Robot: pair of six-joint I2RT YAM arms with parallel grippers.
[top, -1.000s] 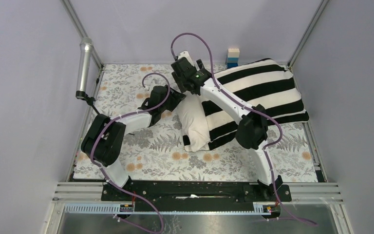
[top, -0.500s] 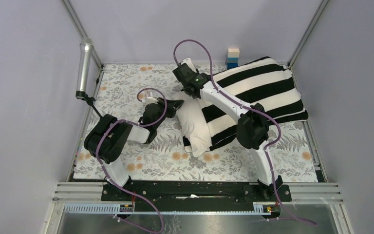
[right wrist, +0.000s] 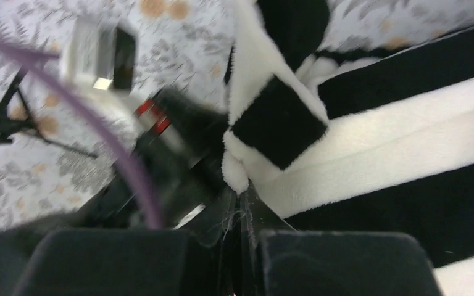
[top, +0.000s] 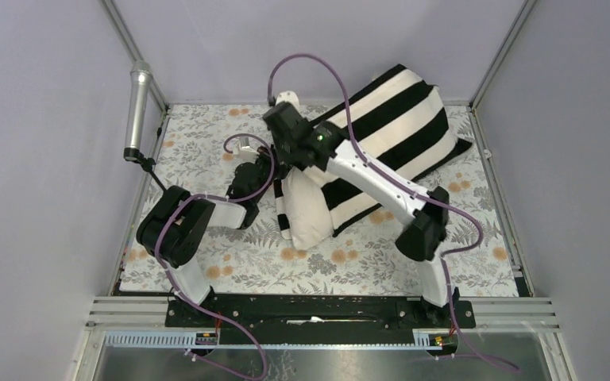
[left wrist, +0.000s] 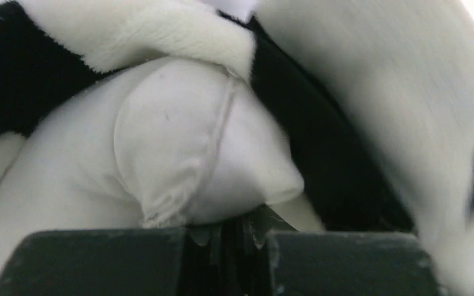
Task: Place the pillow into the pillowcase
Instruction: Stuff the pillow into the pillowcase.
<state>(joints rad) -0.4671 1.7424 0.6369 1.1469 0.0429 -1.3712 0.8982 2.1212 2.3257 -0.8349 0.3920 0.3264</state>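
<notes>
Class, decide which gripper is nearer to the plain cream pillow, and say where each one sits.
Left. The left gripper is shut on the pillow's corner, so it touches it. The right gripper is clamped on the edge of the striped pillowcase, not on the pillow itself.

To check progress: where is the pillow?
Top view: the pillow lies mid-table, its near end poking out of the striped pillowcase, beside the left gripper.

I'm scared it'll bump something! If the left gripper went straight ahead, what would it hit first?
The pillow: the left gripper is pinching its cream corner, so it would press straight into that. The striped pillowcase probably comes next.
</notes>
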